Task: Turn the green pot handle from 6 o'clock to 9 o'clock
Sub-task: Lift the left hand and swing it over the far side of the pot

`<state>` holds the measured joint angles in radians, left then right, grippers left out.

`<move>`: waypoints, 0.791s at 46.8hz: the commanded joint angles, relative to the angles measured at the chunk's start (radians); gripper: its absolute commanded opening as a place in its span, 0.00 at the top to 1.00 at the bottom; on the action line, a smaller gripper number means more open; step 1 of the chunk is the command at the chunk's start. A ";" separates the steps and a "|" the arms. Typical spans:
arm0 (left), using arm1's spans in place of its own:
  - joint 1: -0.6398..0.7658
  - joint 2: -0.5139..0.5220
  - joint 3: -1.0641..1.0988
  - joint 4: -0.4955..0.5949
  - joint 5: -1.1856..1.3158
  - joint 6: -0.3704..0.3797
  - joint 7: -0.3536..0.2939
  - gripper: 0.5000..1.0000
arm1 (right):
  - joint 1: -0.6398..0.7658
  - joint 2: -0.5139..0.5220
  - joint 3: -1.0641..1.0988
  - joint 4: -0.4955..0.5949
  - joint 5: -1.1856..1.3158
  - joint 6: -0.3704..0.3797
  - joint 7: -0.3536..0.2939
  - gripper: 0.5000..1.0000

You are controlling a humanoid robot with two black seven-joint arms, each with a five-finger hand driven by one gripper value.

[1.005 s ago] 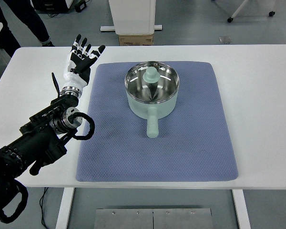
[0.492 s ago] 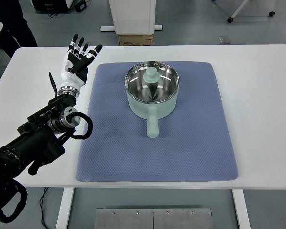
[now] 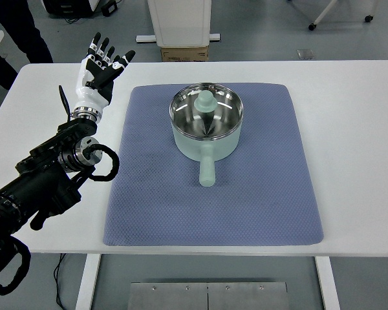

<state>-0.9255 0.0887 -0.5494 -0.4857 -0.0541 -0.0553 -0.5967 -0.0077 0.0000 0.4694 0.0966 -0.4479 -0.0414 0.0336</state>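
**Overhead: pot on mat, left hand raised**

Centrally, the green pot [image 3: 205, 126] stands on a blue mat [image 3: 161, 200] covering a white tabletop [image 3: 355, 123], its handle [image 3: 207, 169] pointing toward the near edge. The left hand [image 3: 97, 72] hovers over the tabletop's far-left corner, fingers [image 3: 107, 53] spread, holding nothing, well apart from the pot. Beyond lie grey floor and a cardboard box [image 3: 184, 53]; no writing is legible.
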 commanded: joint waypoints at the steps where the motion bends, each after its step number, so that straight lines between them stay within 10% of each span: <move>1: -0.007 0.005 0.000 -0.001 0.075 0.000 0.002 0.00 | 0.000 0.000 0.000 0.000 0.000 0.000 0.000 0.00; 37: -0.068 0.258 0.052 -0.071 0.553 -0.115 0.006 0.00 | 0.000 0.000 0.000 0.000 0.000 0.000 0.000 0.00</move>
<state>-0.9723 0.3244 -0.5024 -0.5570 0.4724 -0.1440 -0.5905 -0.0077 0.0000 0.4694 0.0966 -0.4479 -0.0414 0.0338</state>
